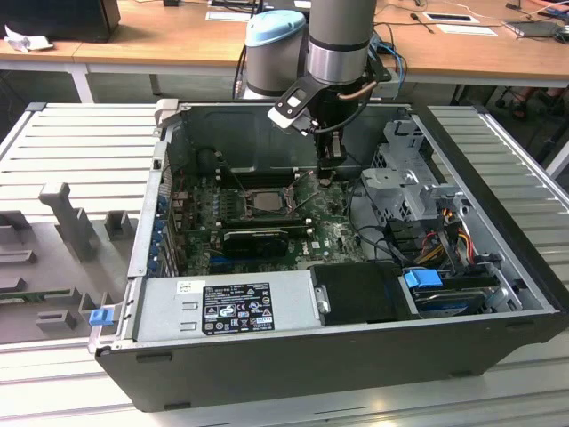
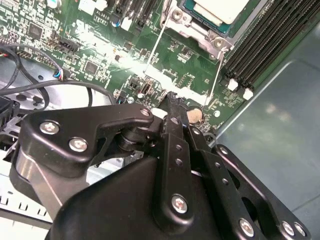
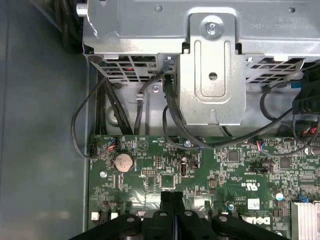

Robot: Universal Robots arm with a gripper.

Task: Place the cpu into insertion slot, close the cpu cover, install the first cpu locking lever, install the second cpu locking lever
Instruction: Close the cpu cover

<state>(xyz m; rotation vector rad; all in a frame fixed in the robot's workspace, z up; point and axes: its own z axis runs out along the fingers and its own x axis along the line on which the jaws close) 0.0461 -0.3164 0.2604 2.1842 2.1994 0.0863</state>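
**Gripper (image 2: 172,96) closed over the board, cpu (image 2: 220,9) in its slot (image 2: 197,30)**

Black gripper links crowd the foreground in both wrist views. The two fingers (image 3: 166,200) are pressed together, and nothing can be seen between them. Their tips hang low over the green board (image 3: 150,175), near a coin cell (image 3: 123,161). Whether they touch the board cannot be told. Beyond the board's edge stands a grey drive cage (image 3: 210,65) with dark cables (image 3: 82,120) looping from under it.

In the exterior view the arm (image 1: 342,36) reaches down into an open black case (image 1: 267,365) that lies on its side on a ribbed grey metal table (image 1: 498,151). A power supply (image 1: 222,307) runs along the case's near edge. On the exterior view's left, grey moulded fixtures (image 1: 62,222) stand on the table, and a blue clip (image 1: 100,316) sits by the case's corner. Wooden desks (image 1: 160,40) with papers on them run behind.

The cpu is a small, flat, pale silver-grey square with a matte top. It lies inside the slot's silver rim, which has screws at its corners. Long black memory slots (image 2: 265,40) run along one side of it. In the exterior view the slot sits mid-board, to the exterior view's left of the gripper and apart from it. Two thin wire levers (image 2: 156,47) run from the slot's rim out over the board toward the fingertips.
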